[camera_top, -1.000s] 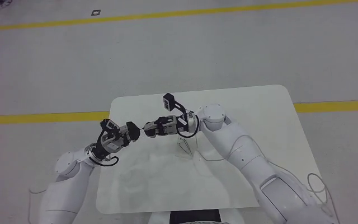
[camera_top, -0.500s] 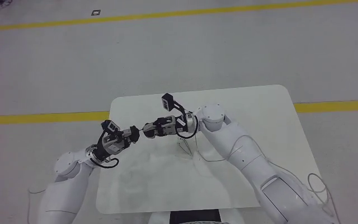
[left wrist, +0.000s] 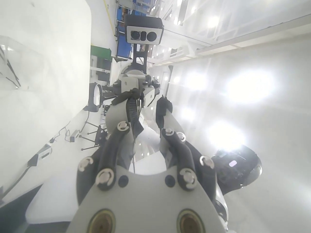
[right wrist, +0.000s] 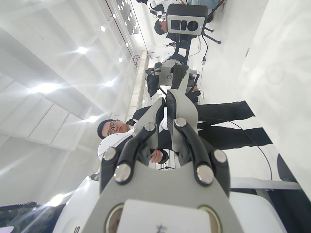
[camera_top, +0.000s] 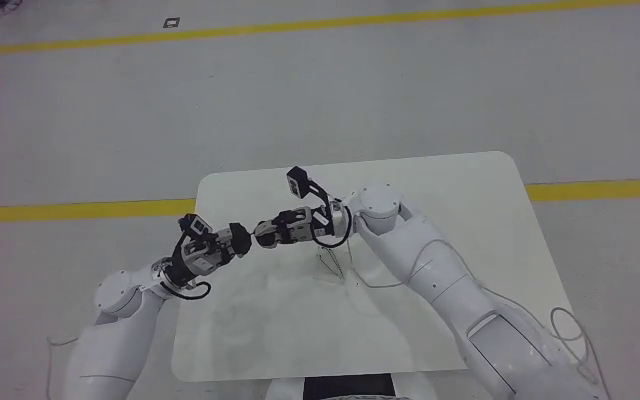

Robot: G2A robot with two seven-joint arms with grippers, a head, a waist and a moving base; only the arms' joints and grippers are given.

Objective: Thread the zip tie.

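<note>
While both arms hang over the left part of the counter, we find the left hand and the right hand nose to nose, tips all but touching. From the left wrist, the left hand stands open, with a clear gap between its fingers. We make out nothing held there. From the right wrist, the right hand is pinched down to a thin slit, and whether anything sits in that slit we cannot tell. Black zip ties lie in a clear bag flat on the counter, near the right arm's wrist and apart from both hands.
</note>
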